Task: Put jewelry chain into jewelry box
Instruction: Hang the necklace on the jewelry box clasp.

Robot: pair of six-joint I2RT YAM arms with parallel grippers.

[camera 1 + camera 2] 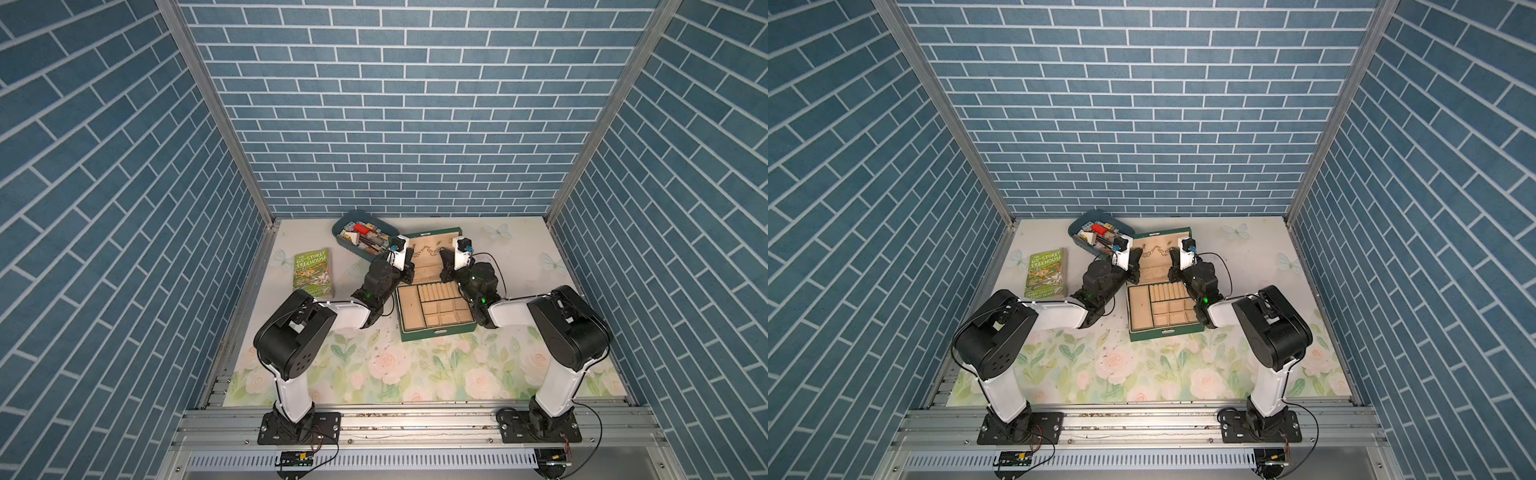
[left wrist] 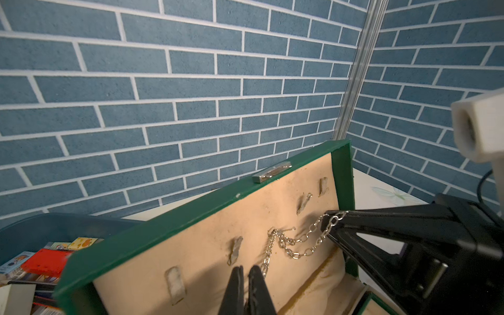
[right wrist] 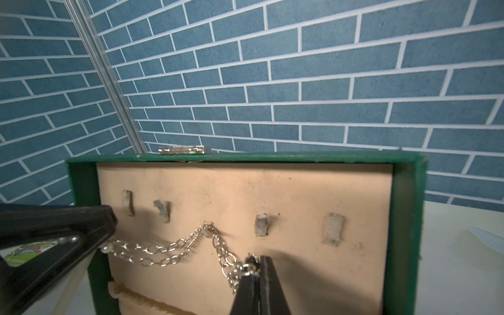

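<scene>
My left gripper and right gripper each pinch the thin silver-link jewelry chain, draped over a hook inside the open dark green hinged jewelry box. I'd slacken both ends evenly before releasing.

Probably a lab test cell: printed-brick walls, aluminium framing, floral tabletop.

The jewelry box is sitting on the table, its lid standing up behind its tray. The jewelry chain is hanging across the inside of that lid, caught up near the lid's middle and sagging to either side. The left gripper is holding it at the box's left, and the right gripper is holding it at the box's right. A tub is lying just behind and left of the box. A book is lying farther left.
</scene>
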